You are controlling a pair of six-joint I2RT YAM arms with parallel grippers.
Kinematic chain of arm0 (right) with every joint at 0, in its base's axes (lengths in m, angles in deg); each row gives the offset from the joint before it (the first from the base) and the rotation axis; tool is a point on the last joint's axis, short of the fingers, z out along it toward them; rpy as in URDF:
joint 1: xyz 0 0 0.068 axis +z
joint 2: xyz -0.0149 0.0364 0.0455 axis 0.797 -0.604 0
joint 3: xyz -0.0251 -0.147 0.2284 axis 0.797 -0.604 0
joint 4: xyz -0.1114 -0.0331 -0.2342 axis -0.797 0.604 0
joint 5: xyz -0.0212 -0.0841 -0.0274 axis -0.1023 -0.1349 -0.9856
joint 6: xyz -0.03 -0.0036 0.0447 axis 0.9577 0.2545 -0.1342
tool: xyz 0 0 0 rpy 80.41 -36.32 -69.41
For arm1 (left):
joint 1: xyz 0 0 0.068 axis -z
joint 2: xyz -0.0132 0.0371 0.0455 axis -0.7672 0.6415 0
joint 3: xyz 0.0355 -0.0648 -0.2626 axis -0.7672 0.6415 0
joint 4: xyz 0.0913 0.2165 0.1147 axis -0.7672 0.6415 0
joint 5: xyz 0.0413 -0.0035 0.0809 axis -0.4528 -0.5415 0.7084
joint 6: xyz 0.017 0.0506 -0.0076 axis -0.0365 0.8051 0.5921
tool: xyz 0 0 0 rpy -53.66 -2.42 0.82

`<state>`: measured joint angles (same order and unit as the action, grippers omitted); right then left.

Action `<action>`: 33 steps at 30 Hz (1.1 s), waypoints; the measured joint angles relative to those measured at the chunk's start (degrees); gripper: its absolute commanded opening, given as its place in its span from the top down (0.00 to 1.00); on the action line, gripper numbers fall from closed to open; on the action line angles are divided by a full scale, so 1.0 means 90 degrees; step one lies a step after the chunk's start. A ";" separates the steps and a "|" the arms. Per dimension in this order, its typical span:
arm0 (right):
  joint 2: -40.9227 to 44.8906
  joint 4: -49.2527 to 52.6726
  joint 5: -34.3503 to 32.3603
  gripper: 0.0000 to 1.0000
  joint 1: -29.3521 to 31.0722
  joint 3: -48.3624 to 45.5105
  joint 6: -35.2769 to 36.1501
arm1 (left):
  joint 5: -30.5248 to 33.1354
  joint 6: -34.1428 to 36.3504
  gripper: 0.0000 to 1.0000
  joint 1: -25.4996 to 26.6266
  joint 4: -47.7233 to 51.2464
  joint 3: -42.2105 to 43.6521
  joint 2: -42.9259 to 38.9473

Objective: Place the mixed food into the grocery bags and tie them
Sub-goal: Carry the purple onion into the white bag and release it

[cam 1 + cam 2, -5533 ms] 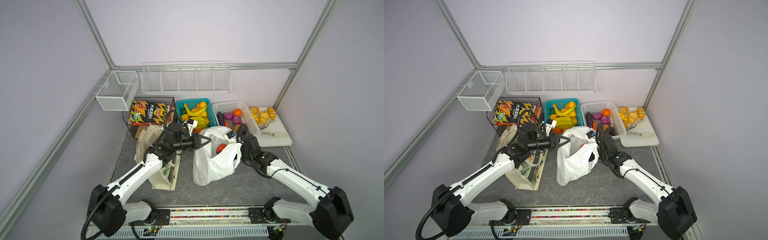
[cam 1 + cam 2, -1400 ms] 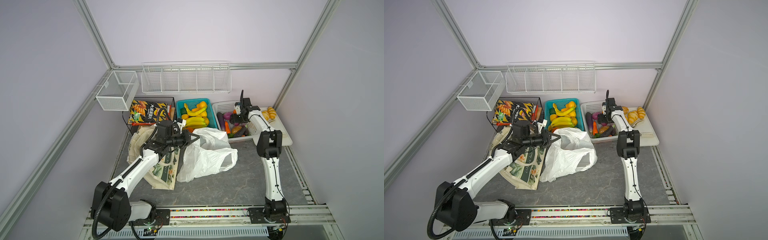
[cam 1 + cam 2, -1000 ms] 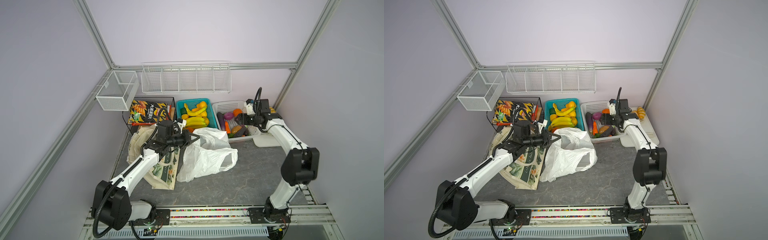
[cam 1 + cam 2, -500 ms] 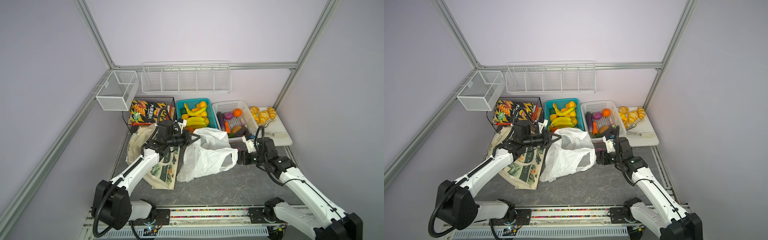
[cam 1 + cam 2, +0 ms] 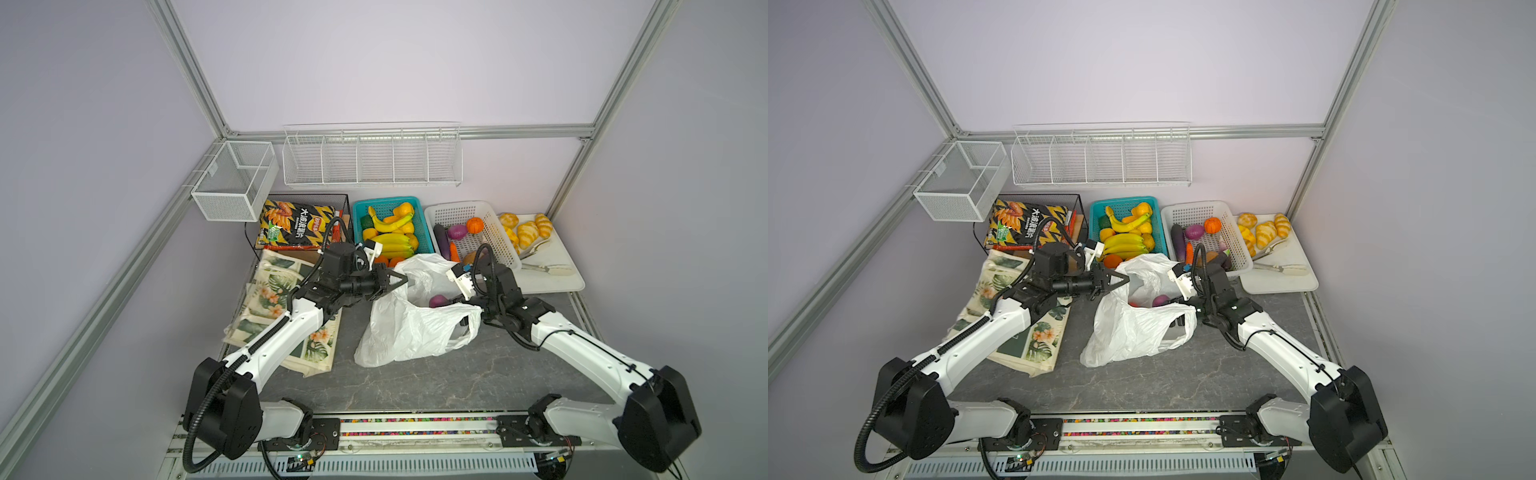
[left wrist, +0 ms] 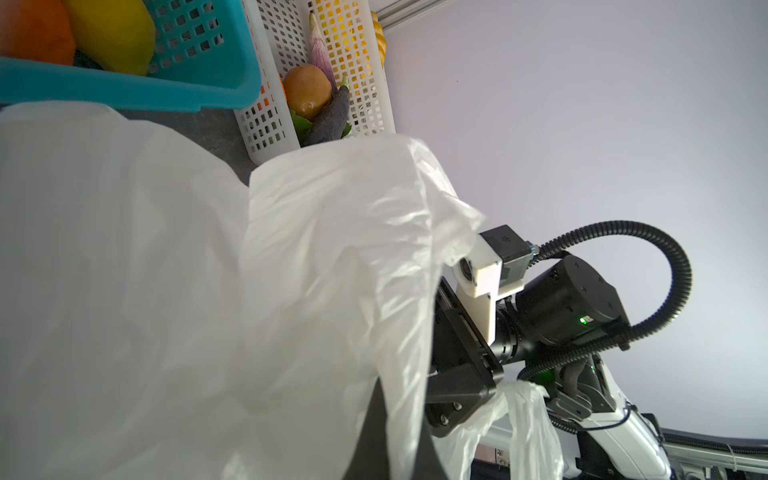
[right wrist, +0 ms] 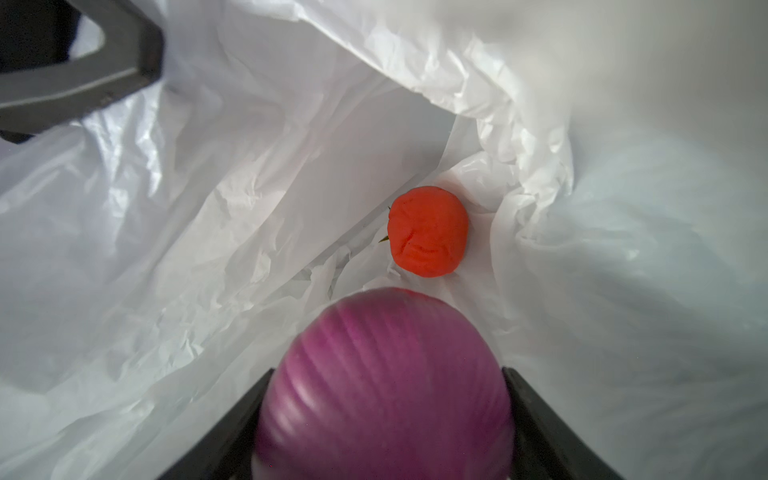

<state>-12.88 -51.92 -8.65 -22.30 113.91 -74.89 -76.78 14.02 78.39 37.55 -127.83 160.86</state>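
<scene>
White plastic bag (image 5: 407, 332) holds red tomato (image 7: 428, 230); right claw (image 7: 386, 399) grips purple onion (image 7: 386, 353).

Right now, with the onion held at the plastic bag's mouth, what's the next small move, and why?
Probably open the right gripper and let the purple onion drop. The onion sits clamped at the mouth of the white plastic bag, the left gripper pinches the bag's rim up, and the red tomato already lies inside, so the way down looks clear.

Robotics lab test cell. Aluminium frame (image 5: 519, 132), plain lavender wall panels (image 5: 374, 62), grey tabletop (image 5: 415, 382); arm-mounting rail (image 5: 415, 420) at 6 o'clock, wire rack (image 5: 372, 160) at 12 o'clock.
</scene>
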 measured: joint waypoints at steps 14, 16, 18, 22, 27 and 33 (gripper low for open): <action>-0.1455 -0.0374 -0.1336 0.04 0.0731 0.0415 0.0240 | 0.0032 0.0189 1.00 0.0000 0.0131 -0.0083 0.0046; -0.1511 -0.0270 -0.1452 0.01 0.0731 0.0471 0.0301 | 0.0046 0.0240 1.00 0.0000 0.0194 -0.0097 0.0049; -0.1472 -0.0158 -0.1525 0.03 0.0731 0.0510 0.0408 | 0.0061 0.0296 1.00 0.0000 0.0245 -0.0100 0.0049; -0.1171 0.0163 -0.1615 0.05 0.0729 0.0556 0.0614 | 0.0153 0.0406 1.00 0.0000 0.0338 -0.0107 0.0049; -0.0391 0.0678 -0.1627 0.04 0.0641 0.0556 0.0848 | 0.0211 0.0466 1.00 -0.0112 0.0357 -0.0107 0.0049; 0.0816 0.1115 -0.1447 0.02 0.0141 0.0466 0.0974 | 0.0216 0.0505 1.00 -0.0600 0.0357 -0.0068 0.0039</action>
<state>-5.53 -41.89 -21.68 -21.03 118.10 -66.12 -74.83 18.57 72.99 40.76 -128.45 161.21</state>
